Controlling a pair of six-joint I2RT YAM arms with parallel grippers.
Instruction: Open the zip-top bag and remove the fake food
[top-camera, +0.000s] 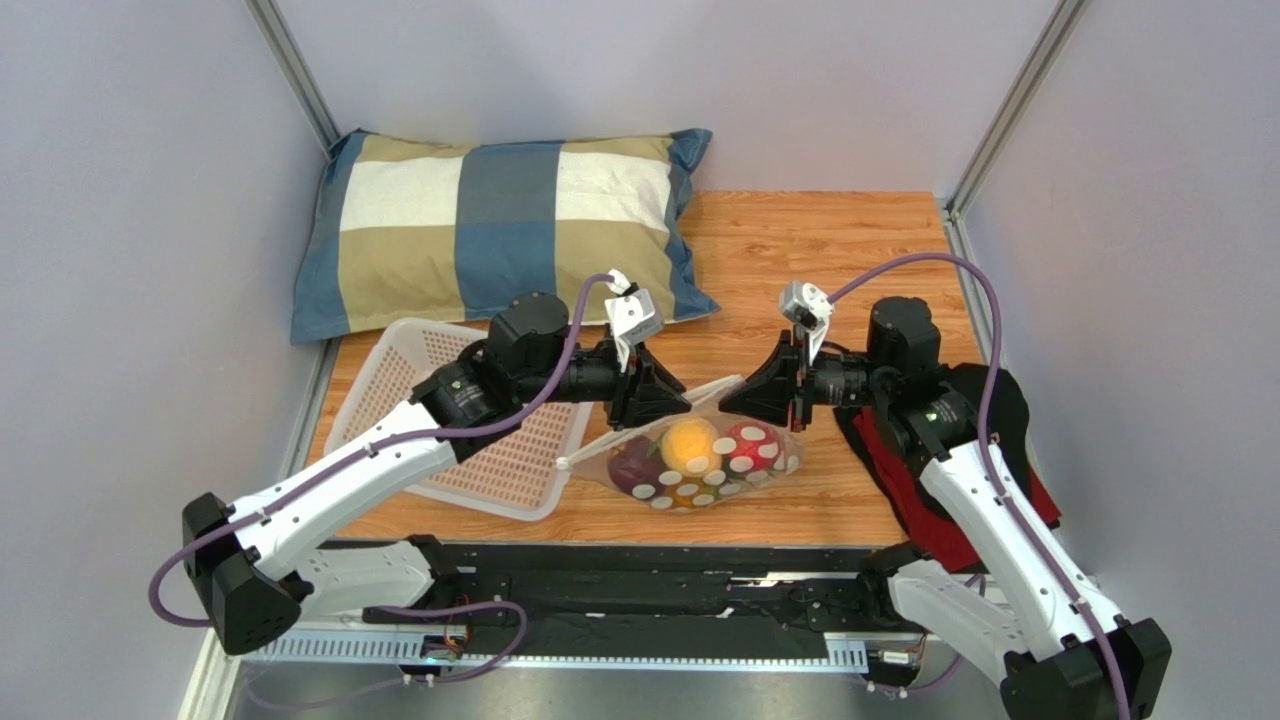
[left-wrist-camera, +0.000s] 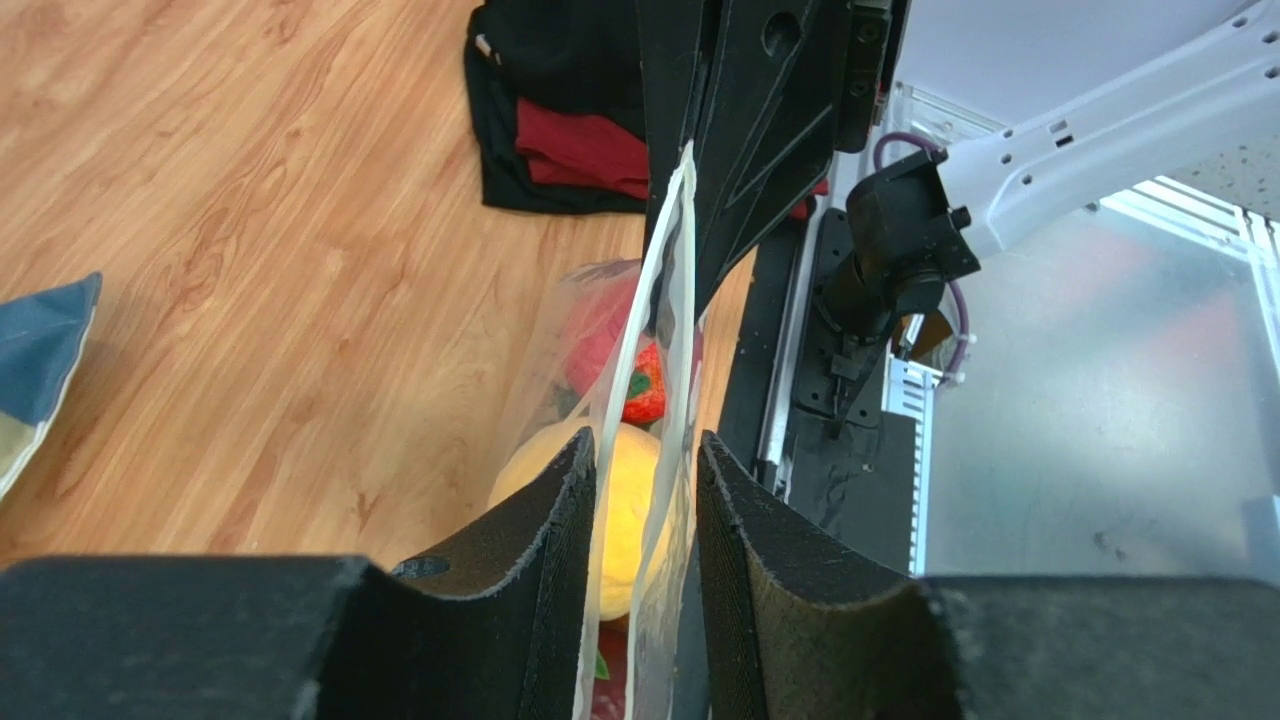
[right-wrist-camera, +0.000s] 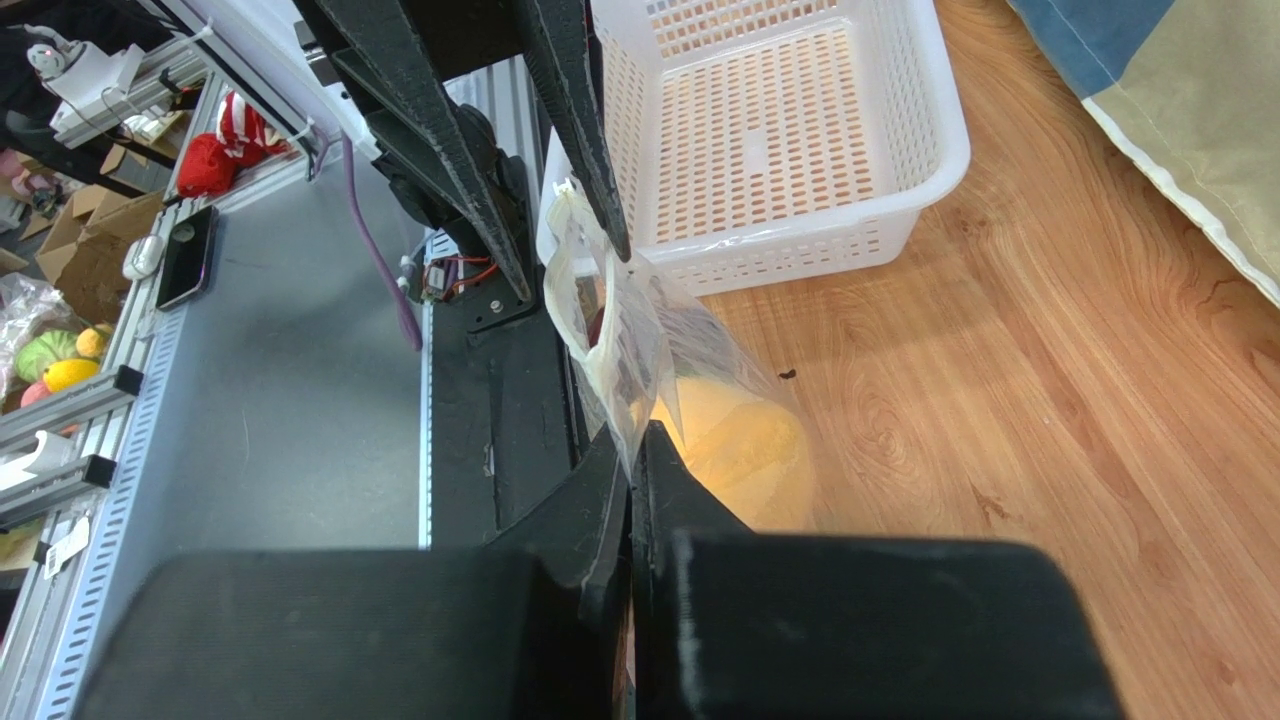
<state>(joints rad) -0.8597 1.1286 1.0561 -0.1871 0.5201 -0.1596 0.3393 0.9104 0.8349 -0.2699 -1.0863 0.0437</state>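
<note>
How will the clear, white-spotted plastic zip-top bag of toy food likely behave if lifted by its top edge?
Likely floppy: the zip-top bag sags below the right gripper pinching its edge. Probably bottom-heavy and prone to swing, since the yellow-orange round toy fruit sits low inside. The smooth film could slip from that grip.

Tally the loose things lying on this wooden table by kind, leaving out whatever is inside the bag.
Blue-and-tan checked fabric pillow: 1
White perforated plastic basket: 1
Clear spotted zip-top plastic bag: 1
Red-and-black cloth bundle: 1
Total: 4
</note>
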